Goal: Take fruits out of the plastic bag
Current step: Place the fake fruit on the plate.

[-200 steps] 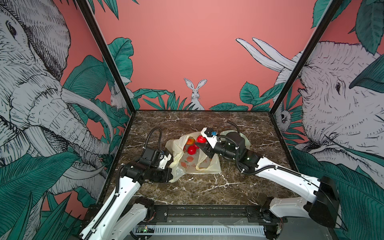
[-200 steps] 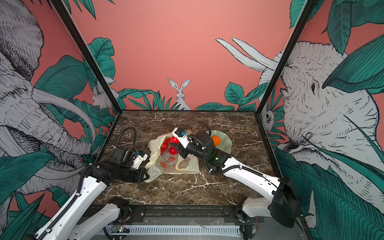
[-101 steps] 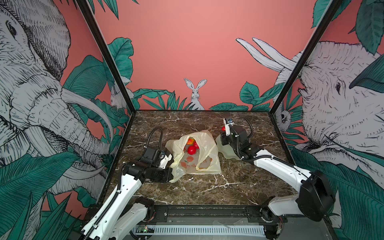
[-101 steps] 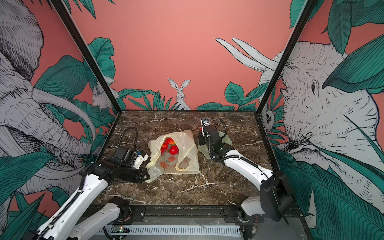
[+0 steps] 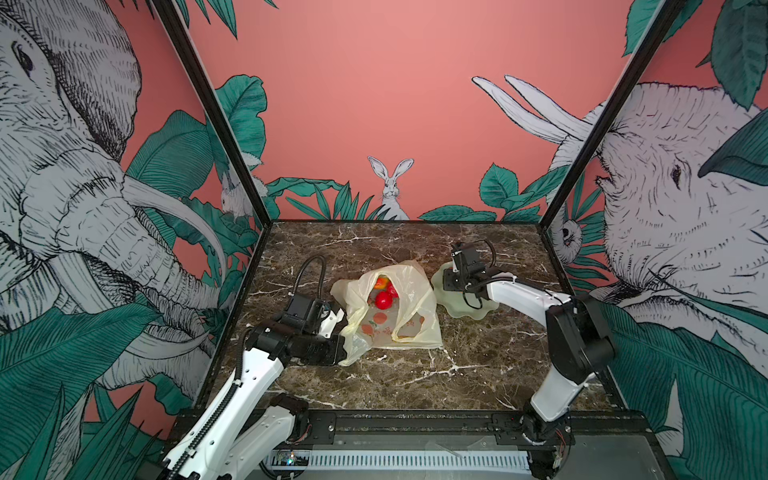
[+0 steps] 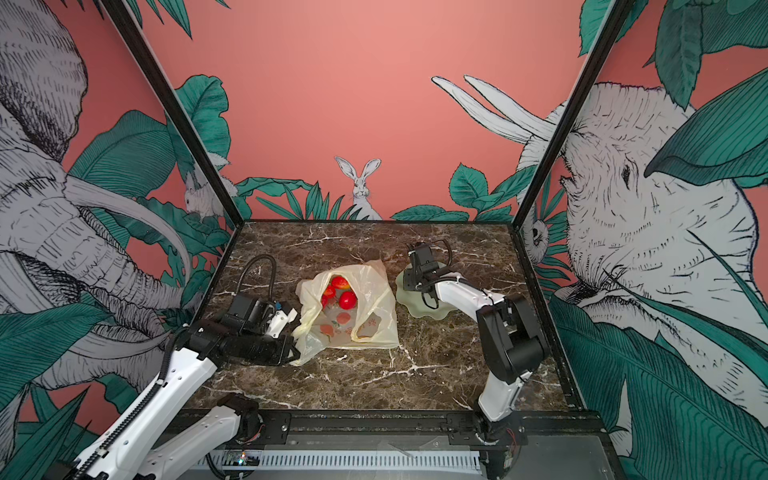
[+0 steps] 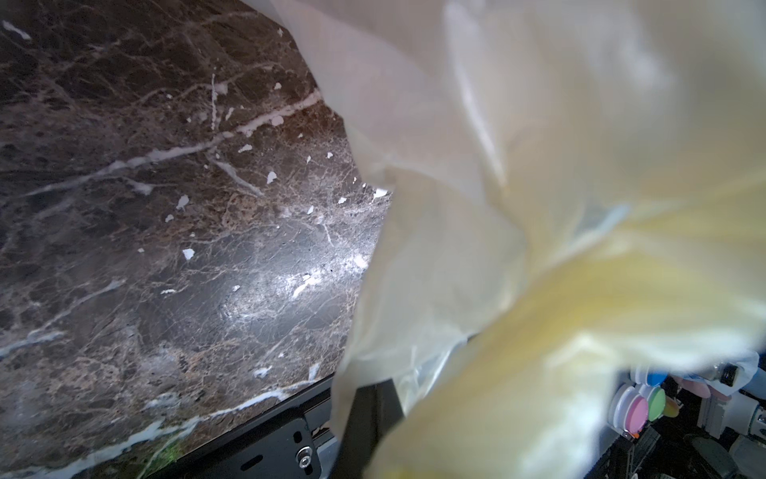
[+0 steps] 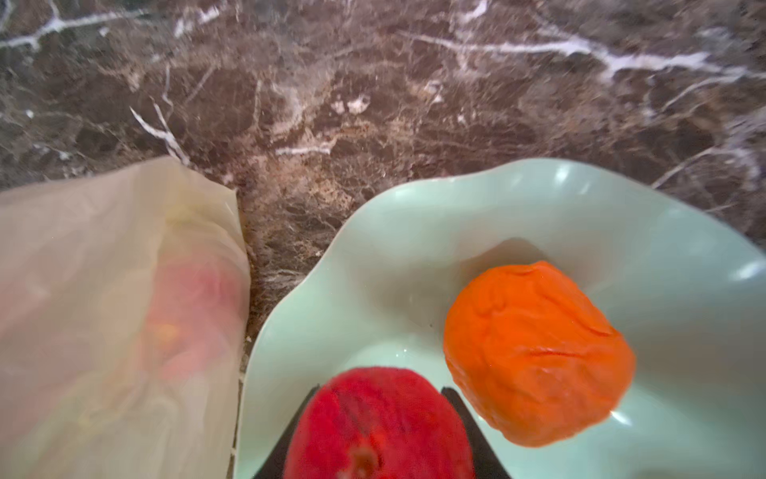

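The pale-yellow plastic bag lies mid-table with its mouth open toward the front. Inside it I see fruits: a round red one and a red-yellow one. My left gripper is shut on the bag's near-left edge; in the left wrist view the plastic wraps one dark finger. My right gripper hangs over the green dish, shut on a red fruit. An orange lies in the dish beside it.
The dish stands just right of the bag, a narrow strip of marble between them. Painted walls close the table on the left, back and right. A black rail runs along the front edge.
My right arm has carried the red fruit from the bag's mouth rightward to above the dish. The left arm and the bag stayed put.
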Controlling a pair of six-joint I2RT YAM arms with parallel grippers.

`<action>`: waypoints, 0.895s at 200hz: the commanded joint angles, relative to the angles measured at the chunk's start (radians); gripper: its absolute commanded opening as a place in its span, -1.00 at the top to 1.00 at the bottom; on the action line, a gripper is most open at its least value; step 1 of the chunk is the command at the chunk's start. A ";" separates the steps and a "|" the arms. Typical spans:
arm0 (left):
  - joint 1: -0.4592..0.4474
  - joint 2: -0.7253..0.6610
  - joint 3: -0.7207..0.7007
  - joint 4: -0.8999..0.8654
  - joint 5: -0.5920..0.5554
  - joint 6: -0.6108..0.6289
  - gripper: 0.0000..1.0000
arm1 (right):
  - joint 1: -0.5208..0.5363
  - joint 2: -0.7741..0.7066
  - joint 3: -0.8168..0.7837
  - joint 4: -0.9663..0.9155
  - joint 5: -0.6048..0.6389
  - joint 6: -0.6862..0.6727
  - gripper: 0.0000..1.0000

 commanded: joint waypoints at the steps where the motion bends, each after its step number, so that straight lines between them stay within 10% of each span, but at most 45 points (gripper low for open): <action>1: -0.002 -0.011 -0.015 -0.011 0.003 -0.003 1.00 | -0.002 0.030 0.049 -0.111 -0.042 -0.018 0.34; 76: -0.003 0.001 -0.015 -0.016 0.008 -0.001 1.00 | -0.001 0.036 0.043 -0.132 -0.034 -0.004 -0.30; 179: -0.003 0.002 -0.013 -0.015 0.007 -0.001 1.00 | 0.001 -0.054 0.034 -0.117 -0.032 -0.008 -0.31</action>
